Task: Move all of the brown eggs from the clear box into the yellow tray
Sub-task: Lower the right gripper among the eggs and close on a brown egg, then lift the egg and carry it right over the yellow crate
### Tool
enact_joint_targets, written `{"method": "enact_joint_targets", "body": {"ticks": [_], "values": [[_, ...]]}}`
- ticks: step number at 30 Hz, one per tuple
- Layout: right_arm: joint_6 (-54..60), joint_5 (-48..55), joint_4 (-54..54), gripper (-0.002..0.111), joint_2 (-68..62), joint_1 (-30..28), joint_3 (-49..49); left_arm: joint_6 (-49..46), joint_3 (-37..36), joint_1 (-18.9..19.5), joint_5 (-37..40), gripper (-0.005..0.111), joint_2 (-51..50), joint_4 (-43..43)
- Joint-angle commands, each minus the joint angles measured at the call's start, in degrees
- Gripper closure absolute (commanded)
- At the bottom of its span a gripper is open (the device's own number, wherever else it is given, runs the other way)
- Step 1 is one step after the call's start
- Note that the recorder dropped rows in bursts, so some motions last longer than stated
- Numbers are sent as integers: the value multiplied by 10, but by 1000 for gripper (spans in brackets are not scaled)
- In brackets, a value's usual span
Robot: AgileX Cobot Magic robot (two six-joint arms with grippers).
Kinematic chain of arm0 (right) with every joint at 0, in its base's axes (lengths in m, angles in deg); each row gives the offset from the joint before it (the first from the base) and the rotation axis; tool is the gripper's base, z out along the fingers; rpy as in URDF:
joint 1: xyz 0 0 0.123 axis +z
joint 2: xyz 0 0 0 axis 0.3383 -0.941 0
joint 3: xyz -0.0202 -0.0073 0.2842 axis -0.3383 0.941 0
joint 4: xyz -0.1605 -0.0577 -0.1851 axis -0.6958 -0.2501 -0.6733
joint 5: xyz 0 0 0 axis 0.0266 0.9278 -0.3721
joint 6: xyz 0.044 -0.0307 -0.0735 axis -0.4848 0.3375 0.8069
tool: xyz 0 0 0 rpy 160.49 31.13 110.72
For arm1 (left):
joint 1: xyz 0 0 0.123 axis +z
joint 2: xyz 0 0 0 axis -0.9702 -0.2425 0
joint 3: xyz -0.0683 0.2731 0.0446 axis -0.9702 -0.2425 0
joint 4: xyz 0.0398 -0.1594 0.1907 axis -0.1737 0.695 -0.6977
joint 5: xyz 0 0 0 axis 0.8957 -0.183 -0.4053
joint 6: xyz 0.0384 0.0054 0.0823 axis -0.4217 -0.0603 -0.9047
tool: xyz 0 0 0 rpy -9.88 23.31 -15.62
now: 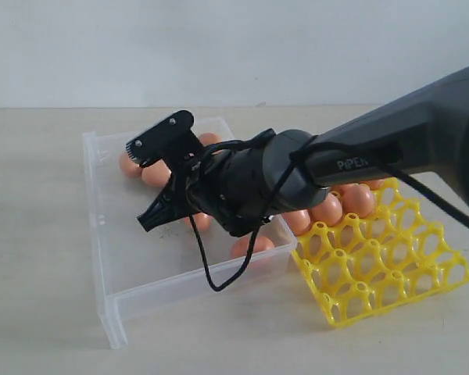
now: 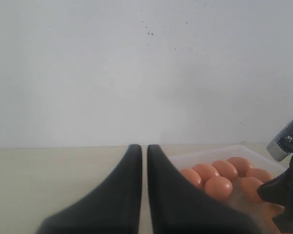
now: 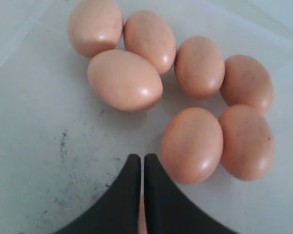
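soft even light, mild blur, faint shadows

We see a plain white wall (image 1: 219, 47) behind, with a few tiny dark specks in the left wrist view. We note a light beige tabletop (image 1: 39, 258), matte, meeting the wall in a straight line. We get soft, even light and only faint shadows.

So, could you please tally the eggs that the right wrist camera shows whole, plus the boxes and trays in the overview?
Brown eggs: 7
Clear box: 1
Yellow tray: 1
Total: 9
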Motion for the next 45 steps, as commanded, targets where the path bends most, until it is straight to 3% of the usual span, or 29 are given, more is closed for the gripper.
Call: {"method": "enact_joint_targets", "body": {"ticks": [1, 4, 6, 9, 12, 14, 16, 18, 21, 22, 24, 27, 29, 32, 39, 45], "values": [[113, -7, 76, 108, 54, 1, 4, -3, 1, -2, -9, 103, -2, 3], [218, -5, 238, 108, 92, 0, 4, -3, 1, -2, -9, 103, -2, 3], [350, 19, 362, 108, 113, -5, -1, -3, 1, -2, -9, 103, -2, 3], [639, 93, 639, 102, 133, -21, -29, -3, 1, -2, -9, 103, -2, 3], [936, 260, 918, 79, 128, -49, -89, -3, 1, -2, -9, 103, -2, 3], [1023, 373, 1014, 59, 119, -64, -123, -3, 1, -2, -9, 103, -2, 3], [1040, 431, 1009, 37, 111, -67, -142, -3, 1, -2, -9, 103, -2, 3], [1067, 413, 958, 28, 110, -67, -149, -3, 1, -2, -9, 103, -2, 3], [1077, 393, 963, 38, 109, -64, -159, -3, 1, -2, -9, 103, -2, 3], [1087, 420, 974, 54, 103, -64, -159, -3, 1, -2, -9, 103, -2, 3], [1160, 487, 976, 67, 96, -64, -158, -3, 1, -2, -9, 103, -2, 3], [1300, 511, 978, 56, 88, -63, -158, -3, 1, -2, -9, 103, -2, 3], [1347, 475, 964, 50, 88, -63, -158, -3, 1, -2, -9, 103, -2, 3], [1391, 433, 959, 50, 74, -63, -158, -3, 1, -2, -9, 103, -2, 3], [1414, 446, 921, 50, 2, -63, -158, -3, 1, -2, -9, 103, -2, 3], [1411, 432, 972, 53, -20, -63, -158, -3, 1, -2, -9, 103, -2, 3]]}}
